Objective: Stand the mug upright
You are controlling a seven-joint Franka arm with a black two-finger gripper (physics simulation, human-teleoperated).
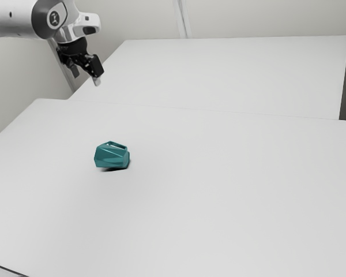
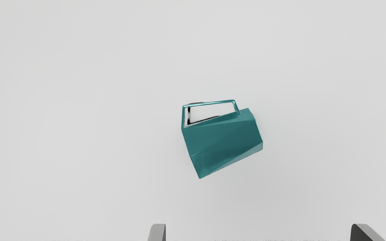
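On table point(image 1: 230, 208), lying on side: teal mug point(image 1: 111, 156). High above table: gripper point(image 1: 86, 77), with jaws wide apart, holding nothing. Likely light, stiff, somewhat slick; best taken across body point(image 2: 224, 140), clear of thin handle point(image 2: 209, 102).

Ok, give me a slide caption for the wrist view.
Teal faceted mug lying on its side on a plain pale table, the open two-finger jaws clear of it.

Bright, soft light leaves a small dark shadow point(image 1: 111, 169) under the mug point(image 1: 111, 156).
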